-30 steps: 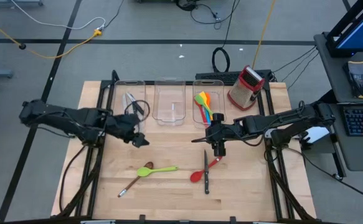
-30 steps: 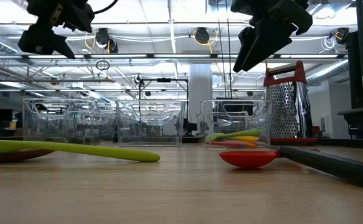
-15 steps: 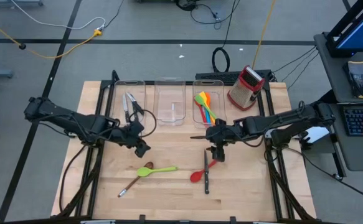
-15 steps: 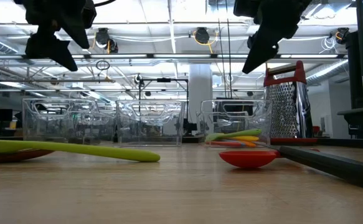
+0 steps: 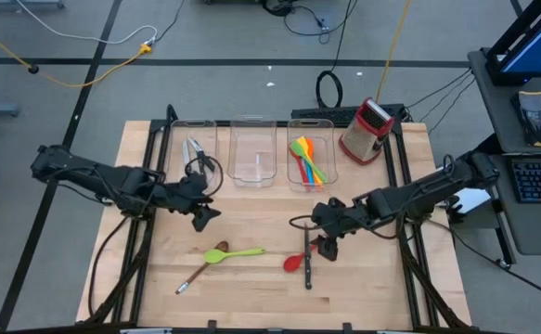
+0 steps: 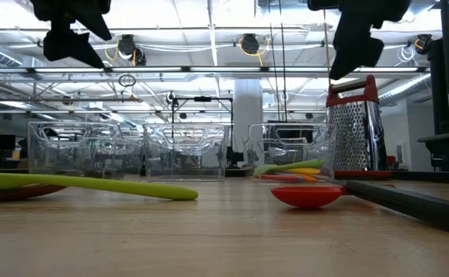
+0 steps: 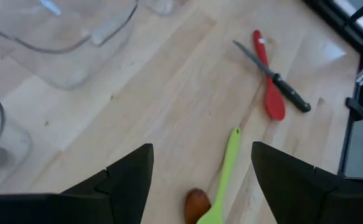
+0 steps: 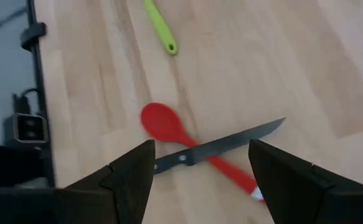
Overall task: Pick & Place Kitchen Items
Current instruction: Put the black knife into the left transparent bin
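Across the far side of the counter [image 5: 159, 278], three clear bins [image 5: 253, 153] stand in a row and wall it off, with the box grater [image 5: 367, 131] upright at their right end. The middle strip of bare wood is open. Nearer the front, a green spatula [image 5: 236, 252] over a brown spoon [image 5: 196, 275] and a black-handled knife [image 5: 307, 260] crossing a red spoon [image 5: 300, 257] lie flat. Both tools, left tool [image 5: 205, 218] and right tool [image 5: 326, 249], hang above, fingers apart.

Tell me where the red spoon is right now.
In the high view, the red spoon lies on the table's front right-centre, crossed by the black-handled knife, just below the open right gripper.
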Motion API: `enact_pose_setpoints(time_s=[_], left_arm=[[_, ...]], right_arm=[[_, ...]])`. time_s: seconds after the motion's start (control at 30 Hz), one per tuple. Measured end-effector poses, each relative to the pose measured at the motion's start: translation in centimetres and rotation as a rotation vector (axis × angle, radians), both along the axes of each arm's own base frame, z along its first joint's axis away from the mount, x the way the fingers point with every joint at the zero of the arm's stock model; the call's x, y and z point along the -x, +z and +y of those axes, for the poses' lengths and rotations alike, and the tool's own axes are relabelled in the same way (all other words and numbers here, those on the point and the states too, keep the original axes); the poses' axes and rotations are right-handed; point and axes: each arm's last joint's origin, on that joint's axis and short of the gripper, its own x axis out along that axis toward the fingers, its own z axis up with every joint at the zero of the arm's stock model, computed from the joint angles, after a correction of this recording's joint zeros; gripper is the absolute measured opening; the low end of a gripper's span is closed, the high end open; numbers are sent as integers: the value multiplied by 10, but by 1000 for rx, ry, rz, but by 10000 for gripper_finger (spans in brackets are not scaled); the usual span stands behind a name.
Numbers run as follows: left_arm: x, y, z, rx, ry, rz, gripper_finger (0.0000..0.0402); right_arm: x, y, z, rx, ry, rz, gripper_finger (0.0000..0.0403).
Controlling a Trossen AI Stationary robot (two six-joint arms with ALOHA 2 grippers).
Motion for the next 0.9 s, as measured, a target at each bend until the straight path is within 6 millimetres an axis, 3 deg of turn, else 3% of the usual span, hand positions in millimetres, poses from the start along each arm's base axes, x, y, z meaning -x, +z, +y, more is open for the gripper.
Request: enact_pose_setpoints(time_s=[0.37, 0.57, 0.9], left_arm=[[21, 18, 6, -114, -92, -106, 273], [29, 22, 8, -155, -123, -143, 273], [45, -31, 11, -75, -137, -255, 273]], right_arm=[[3, -2, 22, -284, -157, 81, 251], [-4, -17, 33, -378, -223, 172, 251], [-17, -36, 41, -478, -280, 254, 251]])
